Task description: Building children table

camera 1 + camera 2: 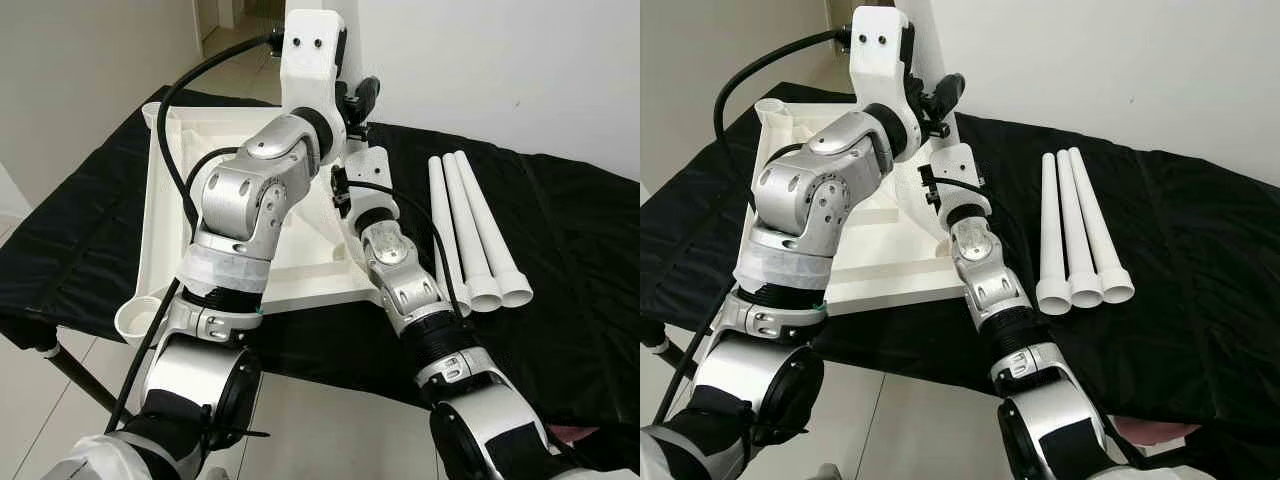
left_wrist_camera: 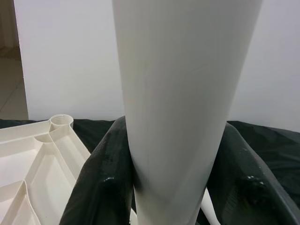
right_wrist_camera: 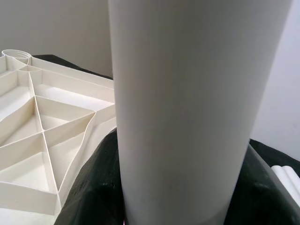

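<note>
Both tools grip one upright white table leg (image 2: 183, 108): the left tool (image 2: 183, 187) and the right tool (image 3: 183, 197) each have their black fingers closed against its sides. Beneath them the upturned white tabletop (image 1: 170, 200) lies on the black-draped surface (image 1: 580, 260). Three more legs (image 1: 475, 235) lie just beside the right tool.

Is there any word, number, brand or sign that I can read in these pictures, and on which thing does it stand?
None: no readable text in any view.
The white tabletop, upside down on the black cloth, bears only moulded ribs.
The three loose legs are plain white.
The leg held upright by the left gripper and the right gripper is blank too.
</note>
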Motion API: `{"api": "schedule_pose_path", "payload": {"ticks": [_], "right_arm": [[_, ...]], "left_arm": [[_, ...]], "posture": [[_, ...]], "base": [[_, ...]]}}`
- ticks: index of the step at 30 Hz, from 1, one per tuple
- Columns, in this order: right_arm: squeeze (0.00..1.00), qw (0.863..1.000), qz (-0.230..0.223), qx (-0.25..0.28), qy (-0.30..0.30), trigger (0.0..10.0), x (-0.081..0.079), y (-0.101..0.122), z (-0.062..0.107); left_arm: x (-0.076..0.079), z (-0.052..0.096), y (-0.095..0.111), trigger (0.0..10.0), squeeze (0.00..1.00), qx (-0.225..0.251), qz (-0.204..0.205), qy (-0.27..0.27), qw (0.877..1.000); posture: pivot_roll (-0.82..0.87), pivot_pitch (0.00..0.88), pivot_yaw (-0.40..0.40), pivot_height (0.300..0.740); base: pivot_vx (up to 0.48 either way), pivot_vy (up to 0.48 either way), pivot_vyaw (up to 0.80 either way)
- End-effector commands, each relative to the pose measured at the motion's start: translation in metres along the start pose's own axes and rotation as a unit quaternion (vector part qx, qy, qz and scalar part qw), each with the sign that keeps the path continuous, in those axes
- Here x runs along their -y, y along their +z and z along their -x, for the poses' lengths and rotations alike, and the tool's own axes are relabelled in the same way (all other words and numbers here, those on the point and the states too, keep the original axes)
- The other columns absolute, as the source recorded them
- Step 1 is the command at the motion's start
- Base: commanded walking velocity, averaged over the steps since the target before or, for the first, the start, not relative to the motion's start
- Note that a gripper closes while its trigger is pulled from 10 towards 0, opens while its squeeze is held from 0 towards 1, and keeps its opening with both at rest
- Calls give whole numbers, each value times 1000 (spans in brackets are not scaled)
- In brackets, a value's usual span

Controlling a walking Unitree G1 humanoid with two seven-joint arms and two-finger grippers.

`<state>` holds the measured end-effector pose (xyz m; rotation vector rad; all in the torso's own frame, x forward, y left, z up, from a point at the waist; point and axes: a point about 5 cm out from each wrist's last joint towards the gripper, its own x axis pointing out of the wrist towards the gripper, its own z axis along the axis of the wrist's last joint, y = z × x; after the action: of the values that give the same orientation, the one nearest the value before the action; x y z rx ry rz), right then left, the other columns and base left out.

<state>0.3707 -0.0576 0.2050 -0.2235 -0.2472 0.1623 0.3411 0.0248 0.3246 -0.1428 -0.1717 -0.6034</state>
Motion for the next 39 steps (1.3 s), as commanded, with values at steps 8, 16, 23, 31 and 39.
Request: {"api": "schedule_pose_path", "payload": {"ticks": [8, 16, 23, 31, 39], "right_arm": [[0, 999, -22, -28, -33, 10000, 9, -9, -2], [0, 995, -77, -47, -46, 10000, 12, -13, -3], [0, 992, -85, -50, -75, 10000, 23, -17, -2], [0, 992, -83, -35, -85, 10000, 33, -17, 0], [0, 993, -79, -18, -90, 10000, 47, -22, 9]], "left_arm": [[11, 0, 16, 10000, 0, 40, -12, -14, 999], [19, 5, 15, 10000, 1000, 46, 0, -49, 998], [19, 9, 24, 10000, 0, 85, -12, -55, 995], [9, 16, 21, 10000, 0, 98, -5, -45, 994], [-11, 27, -2, 10000, 0, 84, -32, -16, 996]], "posture": [[21, 0, -69, 740], [17, 0, -64, 740], [14, 0, -54, 740], [9, 0, -48, 740], [7, 0, -52, 740]], "base": [[0, 0, 0], [0, 0, 0], [0, 0, 0], [0, 0, 0], [0, 0, 0]]}}
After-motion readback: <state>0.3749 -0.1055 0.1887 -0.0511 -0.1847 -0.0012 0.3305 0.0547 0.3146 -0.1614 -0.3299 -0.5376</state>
